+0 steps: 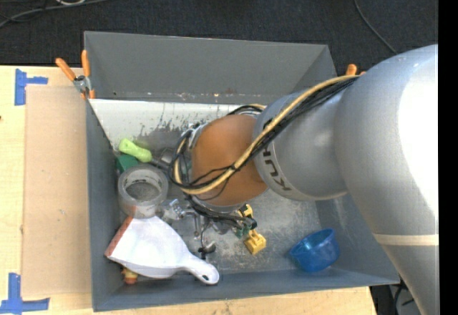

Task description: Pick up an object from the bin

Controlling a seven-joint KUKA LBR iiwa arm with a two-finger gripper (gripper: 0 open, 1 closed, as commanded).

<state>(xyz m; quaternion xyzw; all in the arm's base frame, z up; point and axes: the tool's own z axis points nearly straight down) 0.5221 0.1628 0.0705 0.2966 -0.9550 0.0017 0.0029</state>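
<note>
Only 1 bit of writing here tbh: dark lettering (pixel 276 169) on the silver robot arm (pixel 322 152), right next to its orange cover (pixel 222 160). It runs sideways along the curve of the arm. I can make out something like "KU" and the rest wraps round where I can't read it.

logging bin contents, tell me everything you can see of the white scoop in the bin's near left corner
The white scoop looks like smooth, glossy plastic: a broad body, widest at its left, narrowing to a short rounded handle that points right. It lies tilted, its wide left edge propped up against the left wall. Its far edge reaches the grey tape roll; whether they touch is unclear. A small orange-brown thing pokes out under its near edge. The gripper hangs just right of it.
</note>
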